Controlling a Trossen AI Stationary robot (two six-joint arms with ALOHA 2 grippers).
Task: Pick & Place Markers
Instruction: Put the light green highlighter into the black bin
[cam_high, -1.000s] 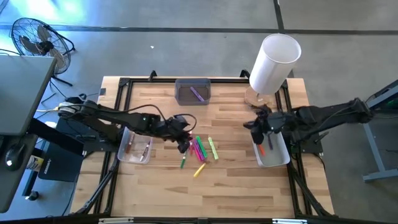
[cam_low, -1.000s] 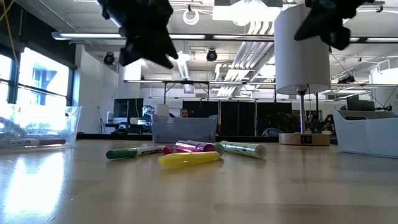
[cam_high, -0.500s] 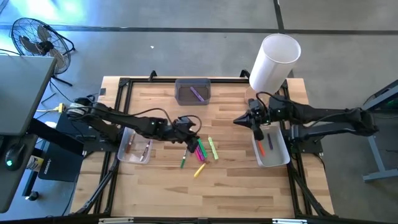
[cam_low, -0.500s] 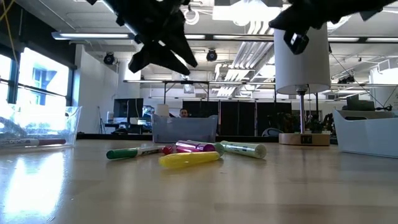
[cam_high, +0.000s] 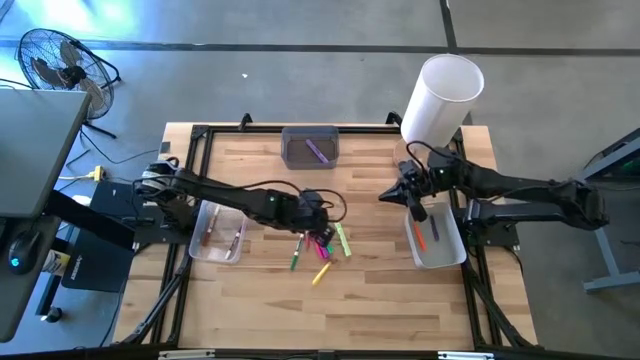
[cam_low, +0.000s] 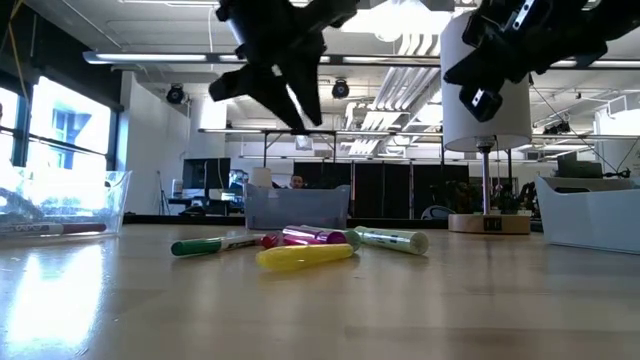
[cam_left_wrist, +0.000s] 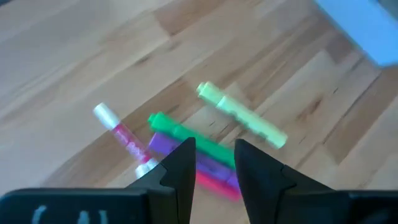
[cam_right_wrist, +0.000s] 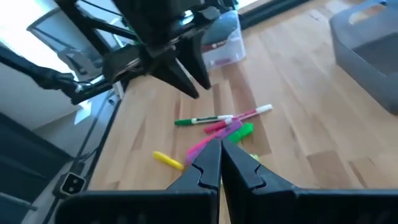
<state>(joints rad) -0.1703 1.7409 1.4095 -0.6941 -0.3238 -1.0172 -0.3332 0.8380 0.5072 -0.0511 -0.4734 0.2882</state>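
Several markers (cam_high: 322, 243) lie in a loose pile mid-table: green (cam_low: 210, 244), yellow (cam_low: 303, 256), yellow-green (cam_left_wrist: 242, 120), purple and pink. My left gripper (cam_left_wrist: 214, 167) hangs open right above the pile, its fingers on either side of the green and purple markers (cam_left_wrist: 186, 140) without touching them; it also shows from the side (cam_low: 300, 100). My right gripper (cam_right_wrist: 220, 160) is shut and empty, hanging above the table (cam_high: 388, 195) left of the white bin. One purple marker (cam_high: 318, 150) lies in the grey bin.
A clear bin (cam_high: 218, 235) at the left holds a few markers, and a white bin (cam_high: 437, 238) at the right holds an orange-red one and a purple one. A grey bin (cam_high: 310, 146) sits at the far edge. A tall white cylinder lamp (cam_high: 440, 100) stands far right.
My left gripper has moved toward the table's right, from over the pile's left edge to further over it. My right gripper has shifted only a little and still hangs near the white bin's far end. The markers have stayed put.
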